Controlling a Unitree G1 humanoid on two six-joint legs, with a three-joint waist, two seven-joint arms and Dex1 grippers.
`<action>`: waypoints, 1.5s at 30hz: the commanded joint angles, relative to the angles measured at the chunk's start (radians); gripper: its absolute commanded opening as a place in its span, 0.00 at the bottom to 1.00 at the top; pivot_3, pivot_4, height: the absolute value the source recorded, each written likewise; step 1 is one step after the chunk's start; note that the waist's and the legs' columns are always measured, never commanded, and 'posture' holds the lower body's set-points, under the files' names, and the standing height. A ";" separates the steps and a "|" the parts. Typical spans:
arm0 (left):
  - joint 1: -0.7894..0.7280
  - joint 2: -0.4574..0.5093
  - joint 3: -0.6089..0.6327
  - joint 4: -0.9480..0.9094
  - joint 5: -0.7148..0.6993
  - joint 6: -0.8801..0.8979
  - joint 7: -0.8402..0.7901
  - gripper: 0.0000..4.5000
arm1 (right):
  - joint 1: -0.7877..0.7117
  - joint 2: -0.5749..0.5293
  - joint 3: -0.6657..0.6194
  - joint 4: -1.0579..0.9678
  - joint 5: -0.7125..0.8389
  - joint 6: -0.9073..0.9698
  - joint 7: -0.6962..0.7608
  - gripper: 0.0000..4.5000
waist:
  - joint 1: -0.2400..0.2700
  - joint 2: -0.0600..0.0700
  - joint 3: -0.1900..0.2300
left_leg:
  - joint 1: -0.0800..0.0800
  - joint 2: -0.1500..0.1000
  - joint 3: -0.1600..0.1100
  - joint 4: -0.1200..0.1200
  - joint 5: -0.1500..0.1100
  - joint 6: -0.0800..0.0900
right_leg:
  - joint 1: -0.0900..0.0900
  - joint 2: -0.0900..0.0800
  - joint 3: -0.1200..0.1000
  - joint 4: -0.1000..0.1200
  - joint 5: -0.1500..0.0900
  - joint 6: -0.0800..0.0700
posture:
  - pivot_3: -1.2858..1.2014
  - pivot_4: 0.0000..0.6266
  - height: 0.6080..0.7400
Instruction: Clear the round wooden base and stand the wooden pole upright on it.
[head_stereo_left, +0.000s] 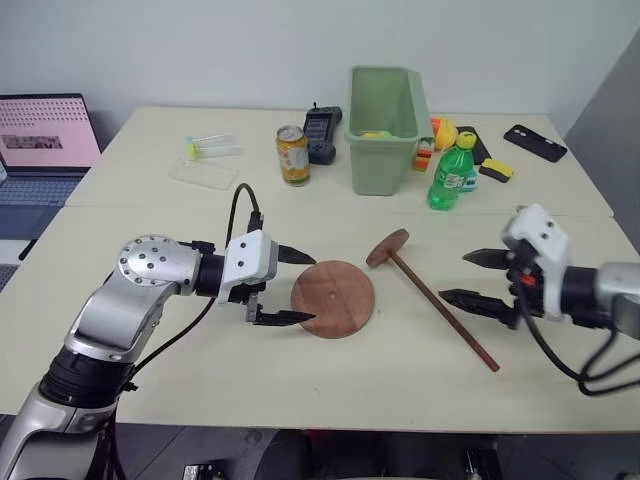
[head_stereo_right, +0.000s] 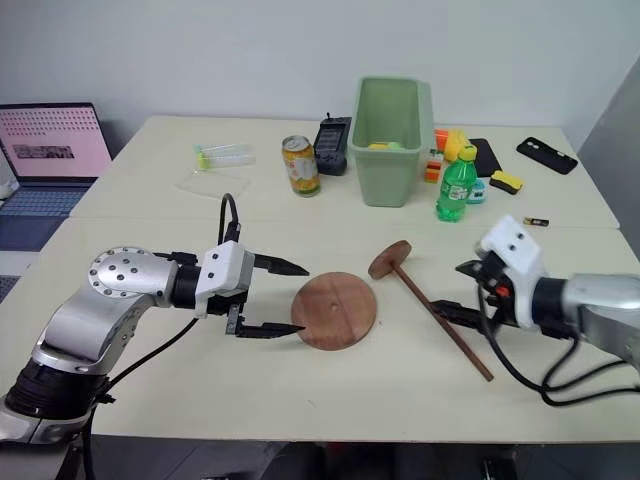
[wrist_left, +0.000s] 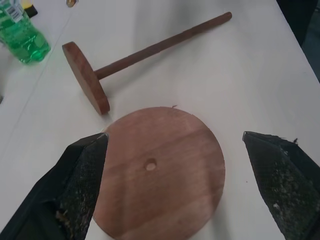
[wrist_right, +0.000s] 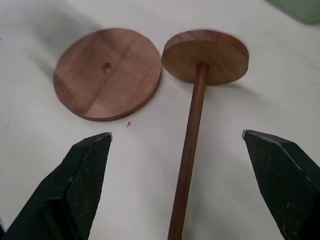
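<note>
Left eye view: left gripper (head_stereo_left: 288, 288) sits left of centre in the frame, fingers spread wide apart, nothing between them. Its lower fingertip lies at the left edge of the round wooden base (head_stereo_left: 333, 298); it is above the base, not touching it. The upper finger points toward the base from above it.

Right gripper (head_stereo_left: 483, 280) is at the right side of the frame, fingers likewise wide apart and empty, tips pointing left toward the wooden pole (head_stereo_left: 440, 311), near its shaft but apart from it.

Base lies flat on the table (head_stereo_left: 200, 360) at frame centre, bare, its small centre hole visible in the left wrist view. Pole lies on its side just right of the base, running from upper left to lower right; its disc end rests on edge close to the base's upper right rim, rod end toward lower right.

Upper part of frame: green bin (head_stereo_left: 382, 115), drink can (head_stereo_left: 293, 155), green bottle (head_stereo_left: 452, 171), black handset (head_stereo_left: 322, 132), phone (head_stereo_left: 535, 142). Laptop (head_stereo_left: 45, 135) at upper left.
</note>
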 joint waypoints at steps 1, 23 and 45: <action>-0.017 -0.027 -0.027 0.003 0.048 -0.058 0.016 1.00 | -0.175 0.108 0.110 0.139 -0.060 0.177 -0.104 0.97 | 0.000 0.000 0.000 | -0.001 0.000 0.000 0.000 0.000 0.000 | -0.001 0.000 0.000 0.000 0.000 0.000 | 0.52 0.24 1.00; 0.020 -0.164 -0.047 -0.113 0.052 -0.051 0.144 1.00 | -0.623 0.299 0.629 0.783 -0.331 0.130 0.120 0.72 | -0.004 0.000 0.000 | -0.013 0.000 0.000 0.010 0.000 0.000 | -0.017 -0.001 -0.001 0.013 0.000 0.000 | 0.52 0.24 1.00; 0.006 -0.141 -0.024 -0.077 0.050 -0.048 0.142 1.00 | -0.622 0.322 0.555 0.789 -0.413 0.151 0.168 0.05 | -0.003 0.000 0.000 | -0.014 0.000 0.000 0.011 0.000 0.000 | -0.017 -0.001 -0.001 0.014 0.000 0.000 | 0.52 0.24 1.00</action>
